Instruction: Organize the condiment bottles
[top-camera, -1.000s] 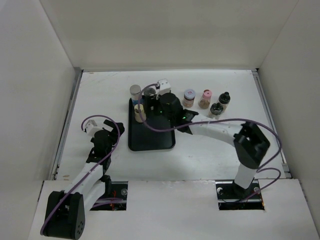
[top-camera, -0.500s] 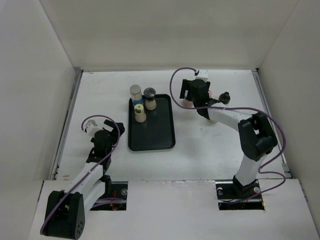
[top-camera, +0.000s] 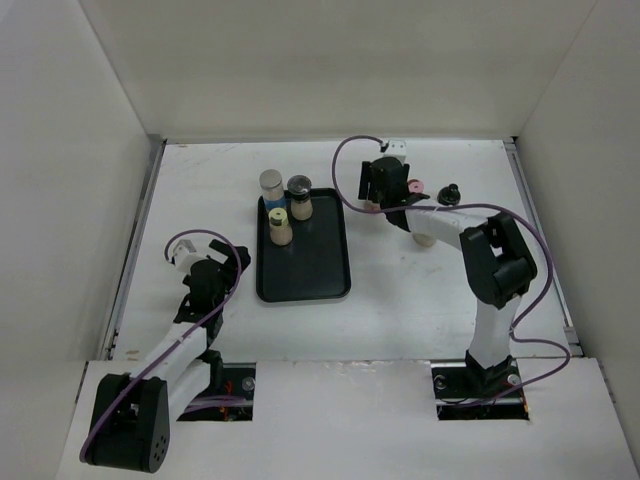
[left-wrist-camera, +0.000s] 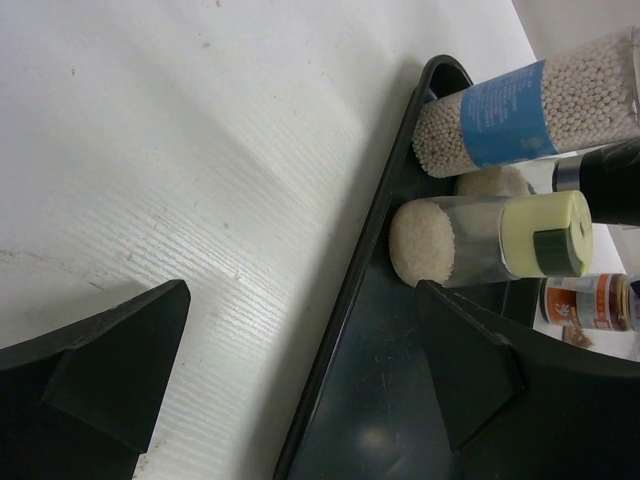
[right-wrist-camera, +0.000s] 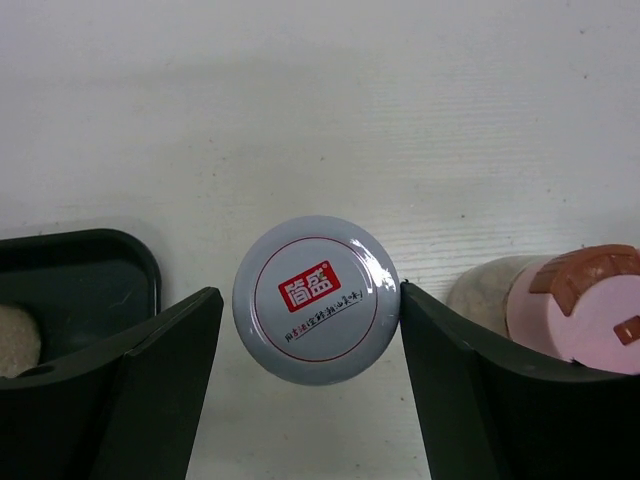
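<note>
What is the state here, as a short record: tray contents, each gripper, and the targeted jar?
tray: black rectangular plastic tray holds three upright clear spice jars at its far end
right gripper: open, flanking a grey-lidded clear jar on the table beside the tray
neighbour: pink-lidded clear jar to its right
left gripper: open, empty, by the tray's left edge

**Right arm stretched to the far side**
A grey-lidded clear jar, black-lidded clear jar and yellow-lidded clear jar stand at the far end of the black rectangular tray. To its right, the right gripper hangs just beside a pink-lidded jar, near a black-capped bottle.
</note>
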